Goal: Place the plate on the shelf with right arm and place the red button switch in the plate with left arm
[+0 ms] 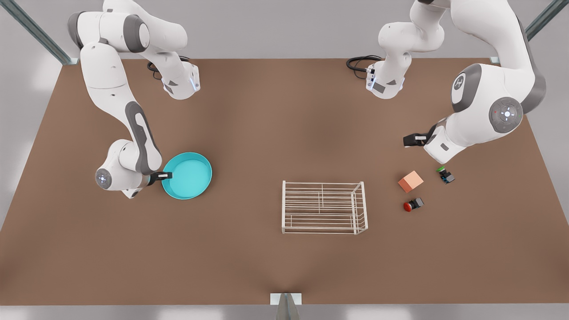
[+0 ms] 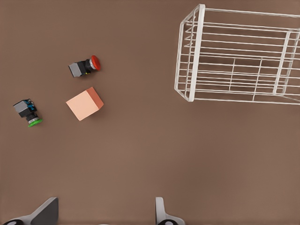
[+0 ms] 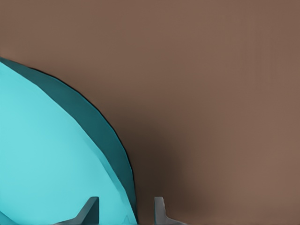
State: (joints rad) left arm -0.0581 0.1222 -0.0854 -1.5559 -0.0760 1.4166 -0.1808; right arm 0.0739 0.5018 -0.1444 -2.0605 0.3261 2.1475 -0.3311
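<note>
The turquoise plate point(image 1: 189, 175) point(image 3: 47, 154) is at the front view's left, and I cannot tell whether it rests on the table or is slightly raised. My right gripper point(image 1: 165, 176) point(image 3: 125, 213) is still partly open around its rim, one finger inside the dish and one outside. The white wire shelf point(image 1: 283, 206) point(image 2: 200, 47) stands bare at the table's middle. The red button switch point(image 1: 412, 205) point(image 2: 86, 66) lies on its side at the front view's right. My left gripper point(image 1: 406, 141) point(image 2: 105, 215) hovers open above the table, apart from the switch.
A salmon-pink cube point(image 1: 410, 181) point(image 2: 84, 103) sits between the red switch and a green-capped switch point(image 1: 444, 174) point(image 2: 27, 112). Bare brown table point(image 1: 284, 111) stretches between the plate and the shelf.
</note>
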